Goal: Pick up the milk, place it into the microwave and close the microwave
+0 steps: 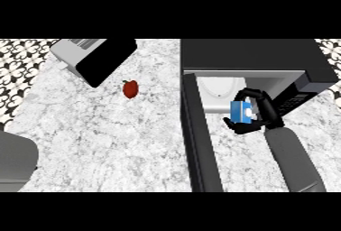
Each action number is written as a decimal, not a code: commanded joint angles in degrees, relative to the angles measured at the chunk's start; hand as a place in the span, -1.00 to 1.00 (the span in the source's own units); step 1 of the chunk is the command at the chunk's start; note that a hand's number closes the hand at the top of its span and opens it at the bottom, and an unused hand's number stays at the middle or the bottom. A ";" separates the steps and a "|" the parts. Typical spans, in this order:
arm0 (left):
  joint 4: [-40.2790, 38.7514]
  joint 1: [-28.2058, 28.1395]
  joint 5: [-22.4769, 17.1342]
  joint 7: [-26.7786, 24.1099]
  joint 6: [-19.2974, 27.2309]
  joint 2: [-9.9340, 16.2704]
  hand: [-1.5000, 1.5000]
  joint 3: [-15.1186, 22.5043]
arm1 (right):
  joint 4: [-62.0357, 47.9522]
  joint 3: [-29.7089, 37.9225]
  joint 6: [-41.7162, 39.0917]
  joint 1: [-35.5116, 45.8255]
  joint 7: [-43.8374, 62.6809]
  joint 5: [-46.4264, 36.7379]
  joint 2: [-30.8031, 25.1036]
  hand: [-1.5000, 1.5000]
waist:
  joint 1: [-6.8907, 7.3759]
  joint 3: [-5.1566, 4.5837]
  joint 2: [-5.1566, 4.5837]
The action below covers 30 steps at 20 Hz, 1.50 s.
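- The right hand [256, 113] is curled round the milk [241, 112], fingers over its top and far side, thumb hooked under its near end, so the carton is clamped in the grasp and lifted off the worktop [120, 135].
- The relation that matters now: the carton hangs just at the mouth of the microwave [256, 58], with the pale turntable plate [220, 88] inside lying beyond and a little to the left of it. I'd judge the coming move to be a short push forward and slightly leftward, into the cavity.
- The microwave door [200, 144] stands swung open, running as a long dark bar toward the worktop's near edge, just left of the hand and forearm. The arm has to stay to the right of that bar on its way in.
- The carton's long axis seems to run roughly toward and away from the microwave, though the fingers hide enough that I can't be sure whether it is upright or tipped.
- The milk looks like a small blue carton with a white patch on the face turned upward; only its left part shows clear of the fingers.
- No left hand is in sight, so the right one alone is placed to do the job, door included.
- Well apart, toward the worktop's far left, lies a small red fruit [131, 89], out of the way.
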<state>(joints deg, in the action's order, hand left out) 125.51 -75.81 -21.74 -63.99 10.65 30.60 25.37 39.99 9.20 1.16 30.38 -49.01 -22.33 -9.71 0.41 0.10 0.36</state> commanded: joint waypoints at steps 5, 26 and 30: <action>-3.02 2.22 -0.54 -2.62 -2.43 -1.35 -1.00 -1.14 | -4.39 -0.41 2.37 12.66 12.13 -2.56 0.01 1.00 | 1.56 -0.07 -0.56; -1.68 10.30 -1.81 6.42 -3.28 0.48 -1.00 -6.12 | -26.58 6.83 31.43 26.14 13.49 -6.71 -2.98 -1.00 | 6.36 0.16 -3.09; -4.03 12.90 -0.43 5.44 -4.35 0.26 -1.00 -6.11 | -29.43 7.36 27.02 26.71 12.50 -6.07 -3.42 -1.00 | 6.85 0.20 -3.27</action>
<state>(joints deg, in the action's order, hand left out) 121.38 -63.98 -23.32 -57.91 6.76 30.57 19.08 13.09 16.39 29.33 55.37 -37.07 -28.13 -12.46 6.57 0.25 -2.65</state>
